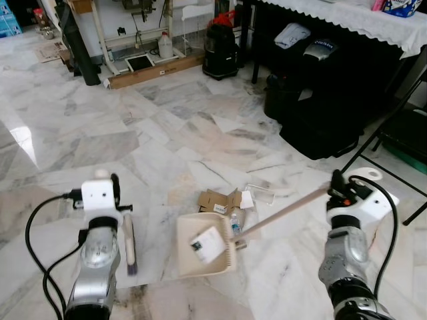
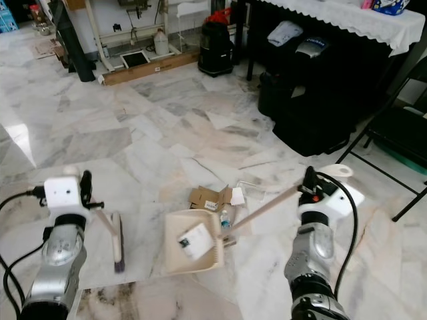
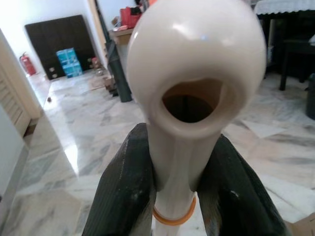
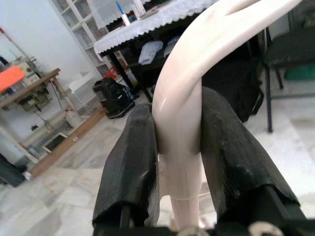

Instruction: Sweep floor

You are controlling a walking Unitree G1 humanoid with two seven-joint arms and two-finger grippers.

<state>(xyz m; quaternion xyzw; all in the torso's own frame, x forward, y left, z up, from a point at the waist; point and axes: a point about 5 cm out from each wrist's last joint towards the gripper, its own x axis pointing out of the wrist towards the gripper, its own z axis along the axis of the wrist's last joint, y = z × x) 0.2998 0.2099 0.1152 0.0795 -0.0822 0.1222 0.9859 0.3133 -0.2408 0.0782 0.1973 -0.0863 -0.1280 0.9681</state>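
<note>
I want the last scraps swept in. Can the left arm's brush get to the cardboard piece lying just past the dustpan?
Probably, but not straight. The left pincer grips the brush, which sits left of the dustpan. The cardboard piece lies at the pan's far edge, with open floor to its left, so it must arc around.

floor (image 1: 100, 133): white marble tiles with grey veining and tan patches. dustpan (image 1: 193, 257): cream, with a cream handle (image 1: 287, 210). card (image 1: 208, 245) in the dustpan: white with a dark mark. box (image 1: 217, 200): brown cardboard. brush (image 1: 130, 250): cream back, dark bristles. brush handle (image 3: 197, 73): cream, with an orange band near the fingers (image 3: 123, 196), which are black. right gripper (image 4: 179, 162): black fingers on a cream handle. arms: silver with white wrist blocks and black cables. vacuum (image 1: 220, 50): black with a red top. tablecloth (image 1: 353, 17): white with a scalloped edge. bags (image 1: 320, 100) under the table: black.
</note>
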